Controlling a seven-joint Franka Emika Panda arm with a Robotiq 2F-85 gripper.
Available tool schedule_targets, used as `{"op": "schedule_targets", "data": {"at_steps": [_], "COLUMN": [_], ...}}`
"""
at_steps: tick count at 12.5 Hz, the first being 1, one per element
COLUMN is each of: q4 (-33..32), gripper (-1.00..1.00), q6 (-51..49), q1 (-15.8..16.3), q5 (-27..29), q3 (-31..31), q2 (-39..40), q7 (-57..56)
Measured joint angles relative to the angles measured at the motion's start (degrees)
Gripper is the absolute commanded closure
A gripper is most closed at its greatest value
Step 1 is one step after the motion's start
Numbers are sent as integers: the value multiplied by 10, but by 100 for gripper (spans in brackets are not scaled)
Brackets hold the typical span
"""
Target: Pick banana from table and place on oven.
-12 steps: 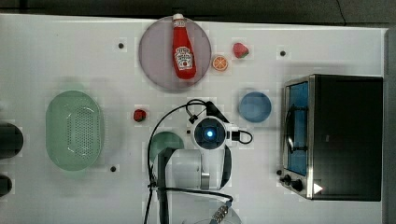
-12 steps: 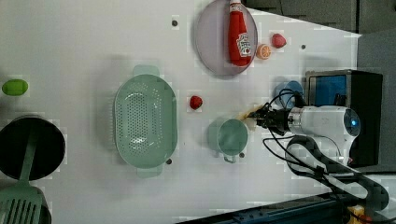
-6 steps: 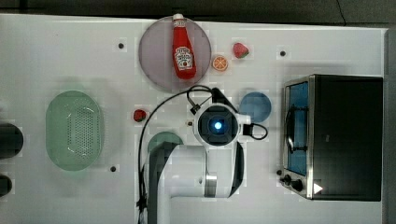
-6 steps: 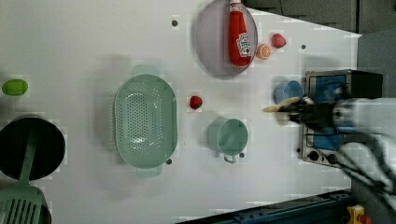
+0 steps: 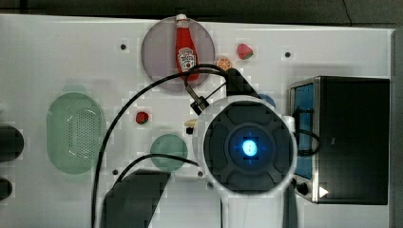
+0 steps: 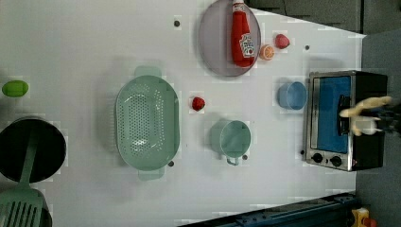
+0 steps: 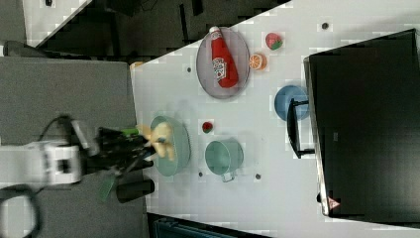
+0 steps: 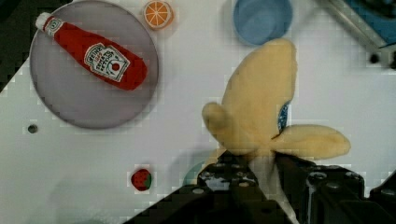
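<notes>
Banana (image 8: 261,116) fills much of my wrist view: a pale yellow plush with peel flaps spread to the sides, its lower end pinched between the black fingers of the gripper (image 8: 264,170), which are closed on it. From the left view I see the banana (image 6: 364,111) in the air over the front of the oven (image 6: 343,118), but the gripper behind it is dark and runs off the left view's right edge, so I can barely make it out. In the top view the round wrist housing of the arm (image 5: 249,145) blocks nearly everything beneath it; only a small pale end of the banana (image 5: 190,124) pokes out at its edge. That housing also covers most of the blue cup (image 5: 267,99) and part of the oven's glass door. In the right view the banana (image 7: 159,139) overlaps the green colander (image 7: 181,148), so I cannot judge its height there. On the white table (image 5: 57,57) lie a ketchup bottle (image 5: 185,50) on a grey plate (image 5: 157,52), an orange slice (image 5: 224,62), two strawberries and a green cup (image 5: 167,151).
</notes>
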Motion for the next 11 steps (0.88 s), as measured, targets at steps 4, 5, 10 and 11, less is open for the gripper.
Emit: {"op": "schedule_targets", "data": {"at_steps": [4, 5, 10, 11], "q4": [91, 101, 116, 116], "gripper": [58, 58, 58, 58], "q6": [-33, -28, 30, 56], "q1": [9, 10, 4, 1], "q5": [-8, -1, 4, 6], "q3": [-20, -38, -186, -223], "q2": [22, 37, 161, 185], "q7": [0, -9, -165, -209]}}
